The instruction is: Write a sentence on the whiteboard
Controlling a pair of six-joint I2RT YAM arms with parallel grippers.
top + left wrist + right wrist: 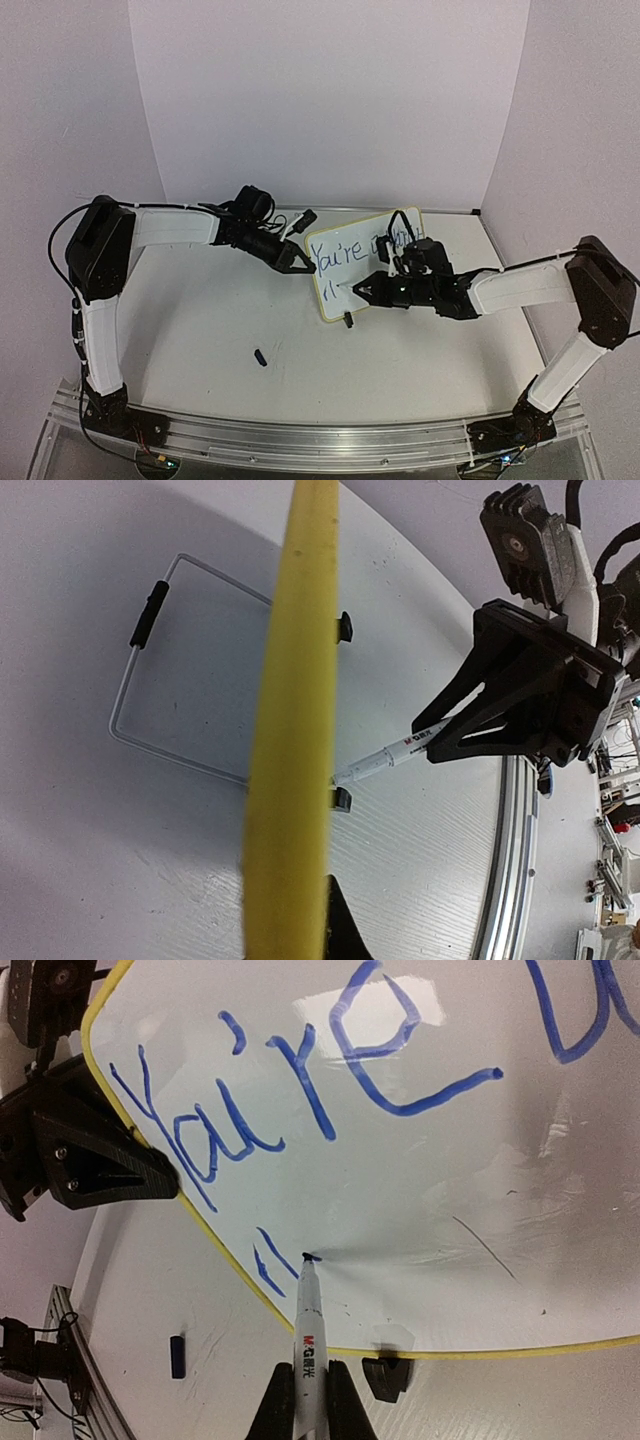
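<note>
Mid-sentence at the whiteboard (480, 1260), propped at the far middle of the table (200, 320): the sentence (300, 1090) opens "You're", its second line barely begun. Your right end effector (308, 1380) is pinched shut on the marker (308, 1330), tip touching the board; your left end effector (298, 262) clamps the board's left rim; next, steady strokes rightward, pressure light

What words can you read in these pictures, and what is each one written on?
"You're": the start of the blue sentence on the whiteboard; what follows is cut off or hidden by the arm.
"ll": two short blue strokes below it, not a word yet.
"M&G": on the marker; the small signs after it are too blurred to read.
</note>
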